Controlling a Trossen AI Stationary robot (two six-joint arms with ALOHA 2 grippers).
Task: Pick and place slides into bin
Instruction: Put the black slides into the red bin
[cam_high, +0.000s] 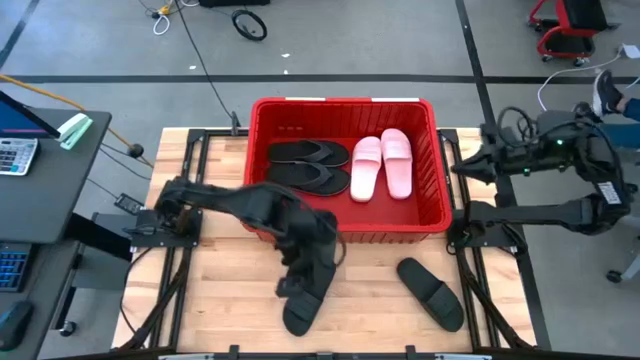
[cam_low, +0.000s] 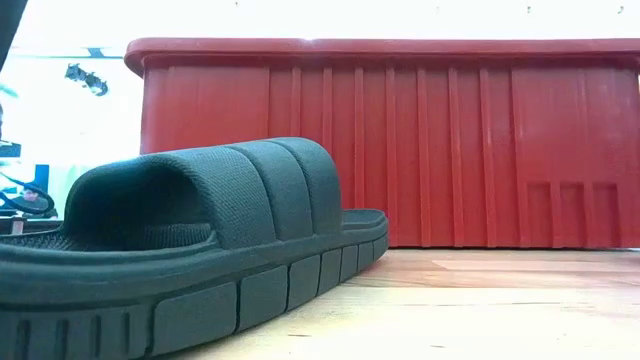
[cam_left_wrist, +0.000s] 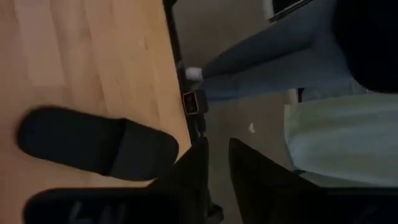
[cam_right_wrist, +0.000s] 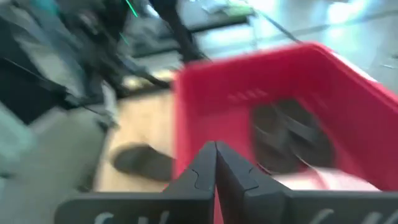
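Note:
The red bin (cam_high: 345, 107) stands at the table's far middle and fills the low view (cam_low: 400, 50). In it lie two black flip-flops (cam_high: 308, 165) and two pink slides (cam_high: 382, 165). One black slide (cam_high: 300, 318) rests sole-down near the front edge and shows close up in the low view (cam_low: 200, 230). My left gripper (cam_high: 295, 290) hovers above it, open with a narrow gap (cam_left_wrist: 217, 146) and empty. A second black slide (cam_high: 430, 292) lies on the wood at the near right (cam_left_wrist: 93, 146). My right gripper (cam_high: 460, 165) is shut (cam_right_wrist: 216, 149) beside the bin's right wall.
Bare wood (cam_high: 220, 290) lies in front of the bin. A person in jeans (cam_left_wrist: 261, 62) sits beyond the table's right edge. A desk with a keyboard (cam_high: 20, 155) is off the table's left side. Cables lie on the floor behind the bin.

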